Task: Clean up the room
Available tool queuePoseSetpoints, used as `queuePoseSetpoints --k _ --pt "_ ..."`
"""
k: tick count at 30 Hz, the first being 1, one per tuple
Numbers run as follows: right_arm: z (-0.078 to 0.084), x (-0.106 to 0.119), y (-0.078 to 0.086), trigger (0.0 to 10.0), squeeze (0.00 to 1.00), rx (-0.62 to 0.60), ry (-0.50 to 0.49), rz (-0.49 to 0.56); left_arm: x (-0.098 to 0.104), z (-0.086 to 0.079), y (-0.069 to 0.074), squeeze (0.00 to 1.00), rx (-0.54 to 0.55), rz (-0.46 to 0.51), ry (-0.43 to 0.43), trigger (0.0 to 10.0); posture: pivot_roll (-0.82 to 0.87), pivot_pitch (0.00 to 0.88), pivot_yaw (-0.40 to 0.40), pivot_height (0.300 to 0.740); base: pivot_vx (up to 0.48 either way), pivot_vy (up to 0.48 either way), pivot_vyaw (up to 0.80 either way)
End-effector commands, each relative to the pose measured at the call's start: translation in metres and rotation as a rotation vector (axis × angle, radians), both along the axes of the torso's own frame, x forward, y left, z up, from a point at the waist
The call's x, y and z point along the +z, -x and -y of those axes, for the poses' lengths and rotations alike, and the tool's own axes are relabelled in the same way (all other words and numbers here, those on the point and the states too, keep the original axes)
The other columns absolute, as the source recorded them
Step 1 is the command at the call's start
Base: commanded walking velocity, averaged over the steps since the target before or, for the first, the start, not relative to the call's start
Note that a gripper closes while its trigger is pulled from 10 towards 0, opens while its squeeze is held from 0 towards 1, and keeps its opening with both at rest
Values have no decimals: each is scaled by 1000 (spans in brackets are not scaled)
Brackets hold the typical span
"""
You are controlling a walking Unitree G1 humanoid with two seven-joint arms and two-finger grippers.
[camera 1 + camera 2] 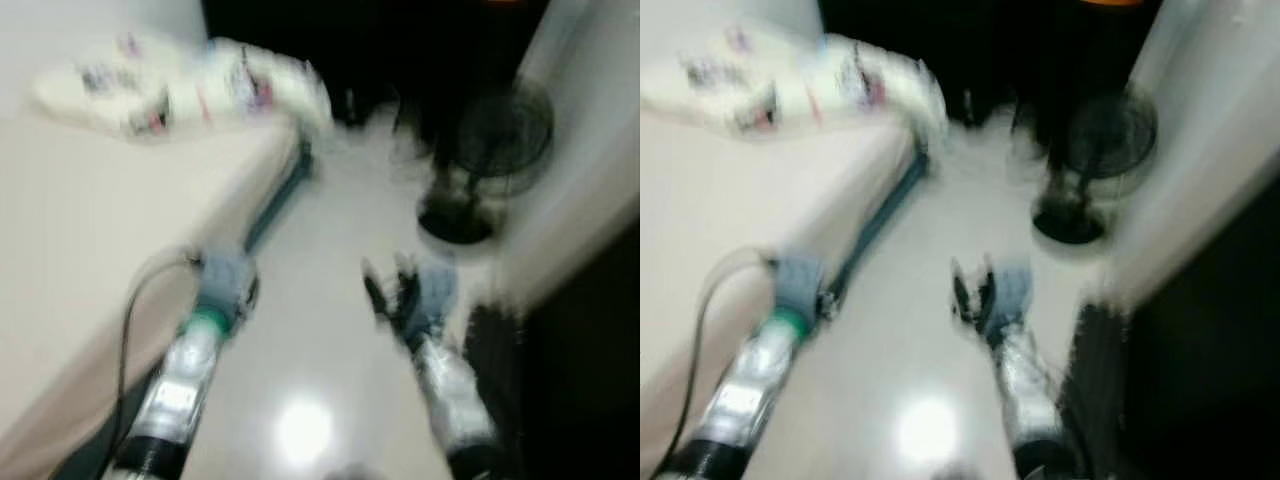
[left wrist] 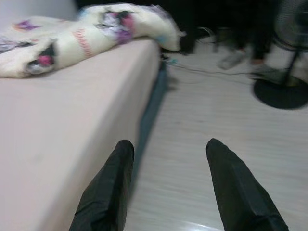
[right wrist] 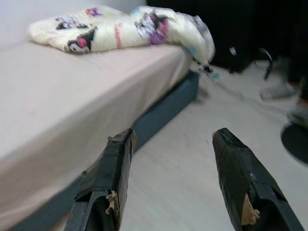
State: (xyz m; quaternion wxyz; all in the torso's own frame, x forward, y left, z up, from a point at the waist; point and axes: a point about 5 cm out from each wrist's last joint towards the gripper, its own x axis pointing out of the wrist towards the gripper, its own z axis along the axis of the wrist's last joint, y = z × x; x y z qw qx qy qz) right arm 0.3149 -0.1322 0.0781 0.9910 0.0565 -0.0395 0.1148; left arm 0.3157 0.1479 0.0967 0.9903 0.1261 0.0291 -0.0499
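Nearest your head camera are the two silver arms, both blurred. The left gripper [image 2: 166, 180] extends beside the edge of the low bed with a pale pink sheet and dark blue-grey base [image 3: 72, 96]. In its wrist view you see its two black fingers [image 2: 108, 187] spread wide apart, holding nothing and touching nothing. The right gripper [image 3: 175, 178] hangs over the glossy white floor [image 1: 310, 340], right of the bed. Its two black fingers [image 3: 108, 178] are likewise spread wide with nothing between them, and their tape is frayed near the bases.

The crumpled cream quilt with cartoon prints [image 3: 125, 29] lies bunched at the far end of the bed, one corner drooping over the edge toward the floor. A thin cable [image 2: 211, 71] runs across the floor near that corner. A black pedestal fan with a round base [image 1: 480, 170] stands on the floor ahead of the right arm, beside a white wall [image 1: 590, 150]. The background beyond is dark.
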Motion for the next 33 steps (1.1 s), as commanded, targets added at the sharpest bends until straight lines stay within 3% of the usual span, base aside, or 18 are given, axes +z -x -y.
queuePoseSetpoints --k 1,15,33 --pt "-7 -4 3 10000 0 16 -8 -11 -7 -6 3 0 15 -25 -9 10000 50 27 18 740 379 296 0" --pt "-4 -6 4 10000 0 -2 -34 -22 -8 -4 2 0 12 -30 -1 10000 46 30 21 740 359 303 0" --pt "-3 -7 5 10000 0 -5 -6 -19 -5 13 3 0 -99 -45 8 10000 43 37 29 740 0 0 -93"
